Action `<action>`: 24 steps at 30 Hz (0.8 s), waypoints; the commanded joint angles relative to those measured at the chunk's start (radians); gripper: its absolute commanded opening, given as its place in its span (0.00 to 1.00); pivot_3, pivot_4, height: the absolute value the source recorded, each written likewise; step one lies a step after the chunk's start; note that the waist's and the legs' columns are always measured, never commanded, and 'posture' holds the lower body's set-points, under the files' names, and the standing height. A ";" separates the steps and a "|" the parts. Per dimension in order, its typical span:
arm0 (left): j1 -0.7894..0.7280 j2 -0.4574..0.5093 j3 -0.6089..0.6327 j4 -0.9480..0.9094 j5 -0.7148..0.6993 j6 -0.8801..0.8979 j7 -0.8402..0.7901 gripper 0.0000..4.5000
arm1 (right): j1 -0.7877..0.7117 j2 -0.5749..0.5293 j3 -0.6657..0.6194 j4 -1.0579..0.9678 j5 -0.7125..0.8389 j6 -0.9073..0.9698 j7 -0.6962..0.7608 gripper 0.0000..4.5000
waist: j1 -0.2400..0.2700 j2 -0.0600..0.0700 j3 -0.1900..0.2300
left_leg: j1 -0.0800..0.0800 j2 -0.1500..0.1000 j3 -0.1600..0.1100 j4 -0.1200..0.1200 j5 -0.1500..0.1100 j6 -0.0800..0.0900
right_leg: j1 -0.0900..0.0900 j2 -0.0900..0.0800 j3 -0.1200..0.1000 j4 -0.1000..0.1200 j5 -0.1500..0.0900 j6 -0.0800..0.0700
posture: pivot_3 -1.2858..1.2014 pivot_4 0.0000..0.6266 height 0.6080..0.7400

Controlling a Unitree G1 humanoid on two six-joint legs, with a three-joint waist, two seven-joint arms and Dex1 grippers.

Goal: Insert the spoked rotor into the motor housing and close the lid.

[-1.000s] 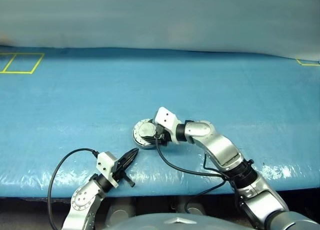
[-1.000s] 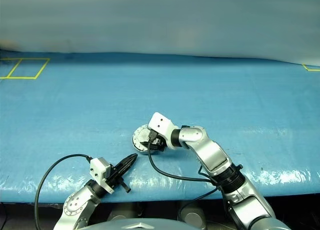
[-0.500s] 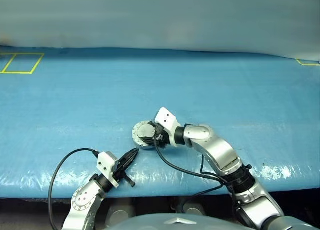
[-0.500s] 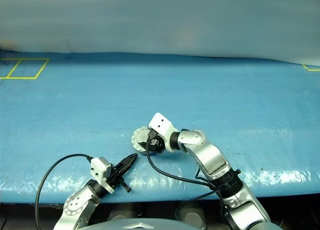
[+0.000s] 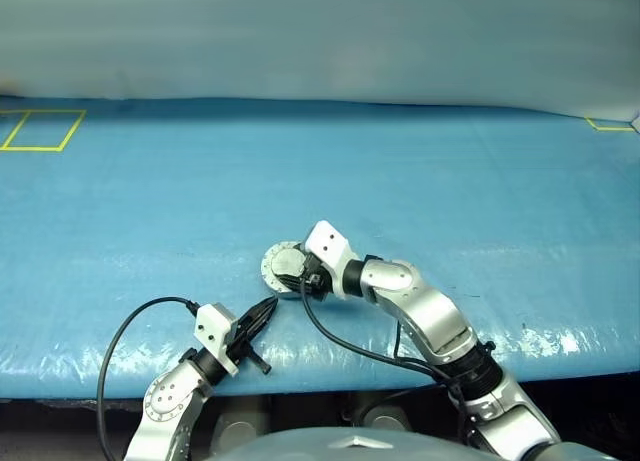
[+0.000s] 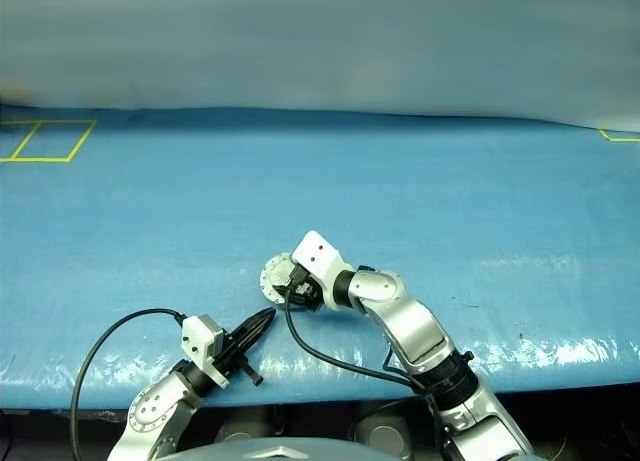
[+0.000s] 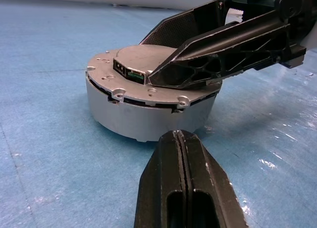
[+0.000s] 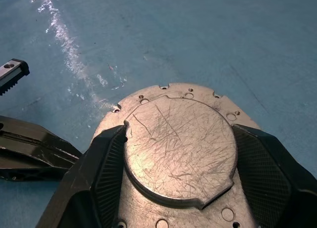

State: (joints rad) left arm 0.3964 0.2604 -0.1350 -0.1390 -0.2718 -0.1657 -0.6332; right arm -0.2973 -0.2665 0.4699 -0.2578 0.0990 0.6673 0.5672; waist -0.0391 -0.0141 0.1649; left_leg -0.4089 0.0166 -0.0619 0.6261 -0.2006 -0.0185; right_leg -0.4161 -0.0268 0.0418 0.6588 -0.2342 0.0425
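The lid (image 8: 178, 149), stiff, heavy-looking and slick, is gripped at its raised centre by the right gripper (image 5: 305, 274); the left gripper (image 7: 181, 154) is shut and empty.

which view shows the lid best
The right wrist view: the lid faces the camera, its scratched raised centre between the right gripper's fingers. The left wrist view gives its side edge; both eye views show it small, partly behind the gripper.

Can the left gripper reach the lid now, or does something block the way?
Probably yes: the shut left gripper points at the lid with bare table between, though the right gripper already straddles the raised centre.
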 commanded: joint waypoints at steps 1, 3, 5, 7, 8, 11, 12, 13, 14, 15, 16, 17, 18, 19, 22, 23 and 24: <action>0.001 -0.004 -0.009 -0.022 0.008 -0.015 0.004 0.00 | 0.036 -0.018 0.019 0.047 -0.039 -0.072 -0.008 0.67 | 0.000 0.000 0.000 | 0.000 0.000 0.000 0.000 0.000 0.000 | 0.000 0.000 0.000 0.000 0.000 0.000 | 0.52 0.24 1.00; 0.001 -0.005 -0.009 -0.023 0.009 -0.014 0.004 0.00 | 0.043 -0.028 0.019 0.050 -0.038 -0.134 0.017 0.67 | 0.000 0.000 0.000 | 0.000 0.000 0.000 0.000 0.000 0.000 | 0.000 0.000 0.000 0.000 0.000 0.000 | 0.52 0.24 1.00; 0.000 -0.005 -0.009 -0.024 0.009 -0.011 0.004 0.00 | 0.045 -0.029 0.010 0.055 -0.032 -0.137 0.021 0.67 | 0.000 0.000 0.000 | -0.001 0.000 0.000 0.000 0.000 0.000 | 0.000 0.000 0.000 0.000 0.000 0.000 | 0.52 0.24 1.00; 0.000 -0.005 -0.010 -0.026 0.009 -0.008 0.004 0.00 | 0.042 -0.029 0.002 0.063 -0.027 -0.132 0.026 0.67 | 0.001 0.000 0.000 | -0.002 0.000 0.000 0.000 0.000 0.000 | 0.001 0.000 0.000 0.000 0.000 0.000 | 0.52 0.24 1.00; 0.000 -0.005 -0.010 -0.027 0.008 -0.007 0.004 0.00 | 0.040 -0.030 -0.002 0.063 -0.014 -0.123 0.041 0.67 | 0.001 0.000 0.000 | -0.002 0.000 0.000 0.000 0.000 0.000 | 0.001 0.001 0.000 0.000 0.000 0.000 | 0.52 0.24 1.00; 0.000 -0.005 -0.011 -0.030 0.007 -0.003 0.005 0.00 | 0.029 -0.023 -0.021 0.061 0.007 -0.067 0.049 0.67 | 0.002 0.000 0.000 | -0.002 0.000 0.000 0.000 0.000 0.000 | 0.001 0.001 0.000 0.000 0.000 0.000 | 0.52 0.24 1.00; 0.000 -0.005 -0.011 -0.030 0.007 -0.003 0.005 0.00 | 0.024 -0.015 -0.030 0.063 0.013 -0.035 0.038 0.67 | 0.002 0.000 0.000 | -0.002 0.000 0.000 0.000 0.000 0.000 | 0.001 0.001 0.000 0.000 0.000 0.000 | 0.52 0.24 1.00; 0.000 -0.005 -0.012 -0.031 0.007 -0.002 0.006 0.00 | 0.018 -0.007 -0.037 0.065 0.017 -0.007 0.029 0.67 | 0.002 0.000 0.000 | -0.002 -0.001 0.000 0.000 0.000 0.000 | 0.001 0.001 0.000 0.000 0.000 0.000 | 0.52 0.24 1.00; 0.001 -0.005 -0.012 -0.032 0.007 -0.001 0.006 0.00 | 0.014 -0.001 -0.040 0.067 0.018 0.015 0.022 0.67 | 0.002 0.000 0.000 | -0.002 0.000 0.000 0.000 0.000 0.000 | 0.001 0.001 0.000 0.000 0.000 0.000 | 0.52 0.24 1.00; 0.002 -0.005 -0.011 -0.033 0.007 -0.001 0.007 0.00 | 0.011 0.005 -0.041 0.066 0.018 0.036 0.014 0.67 | 0.002 0.000 0.000 | -0.002 0.000 0.000 0.000 0.000 0.000 | 0.001 0.001 0.000 0.000 0.000 0.000 | 0.52 0.24 1.00; 0.002 -0.005 -0.011 -0.033 0.007 0.000 0.008 0.00 | 0.009 0.009 -0.039 0.064 0.017 0.052 0.008 0.67 | 0.002 0.000 0.000 | -0.002 0.000 0.000 0.000 0.000 0.000 | 0.001 0.001 0.000 0.000 0.000 0.000 | 0.52 0.24 1.00; 0.003 -0.006 -0.011 -0.034 0.007 0.000 0.009 0.00 | 0.007 0.010 -0.032 0.061 0.014 0.067 0.005 0.67 | 0.002 0.000 0.000 | -0.001 0.000 0.000 0.000 0.000 0.000 | 0.001 0.001 0.000 0.000 0.000 0.000 | 0.52 0.24 1.00; 0.003 -0.006 -0.011 -0.034 0.008 0.001 0.011 0.00 | 0.007 0.008 -0.020 0.055 0.008 0.072 0.006 0.67 | 0.002 0.000 0.000 | -0.001 0.000 0.000 0.000 0.000 0.000 | 0.001 0.000 0.000 0.000 0.000 0.000 | 0.52 0.24 1.00; 0.004 -0.006 -0.011 -0.036 0.008 0.001 0.011 0.00 | 0.008 0.006 -0.011 0.049 0.005 0.073 0.007 0.67 | 0.002 0.000 0.000 | -0.001 0.000 0.000 0.000 0.000 0.000 | 0.000 0.000 0.000 0.000 0.000 0.000 | 0.52 0.24 1.00; 0.007 -0.006 -0.013 -0.039 0.008 0.003 0.015 0.00 | 0.012 -0.002 0.016 0.032 -0.005 0.069 0.011 0.67 | 0.001 0.000 0.000 | -0.001 0.000 0.000 0.000 0.000 0.000 | -0.001 -0.001 0.000 0.000 0.000 0.000 | 0.52 0.24 1.00; 0.008 -0.006 -0.014 -0.040 0.008 0.003 0.016 0.00 | 0.013 -0.007 0.024 0.027 -0.009 0.072 0.011 0.67 | 0.001 0.000 0.000 | -0.001 0.000 0.000 0.000 0.000 0.000 | -0.001 -0.001 0.000 0.000 0.000 0.000 | 0.52 0.24 1.00; 0.009 -0.006 -0.014 -0.040 0.008 0.004 0.017 0.00 | 0.014 -0.010 0.031 0.023 -0.015 0.076 0.007 0.67 | 0.001 0.000 0.000 | -0.001 0.000 0.000 0.000 0.000 0.000 | -0.001 -0.001 0.000 0.000 0.000 0.000 | 0.52 0.24 1.00</action>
State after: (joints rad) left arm 0.3998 0.2576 -0.1407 -0.1429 -0.2645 -0.1616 -0.6189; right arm -0.3051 -0.2594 0.4678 -0.2626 0.1076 0.6992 0.5776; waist -0.0378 -0.0138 0.1647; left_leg -0.4099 0.0165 -0.0618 0.6255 -0.2009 -0.0188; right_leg -0.4171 -0.0276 0.0415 0.6585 -0.2342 0.0424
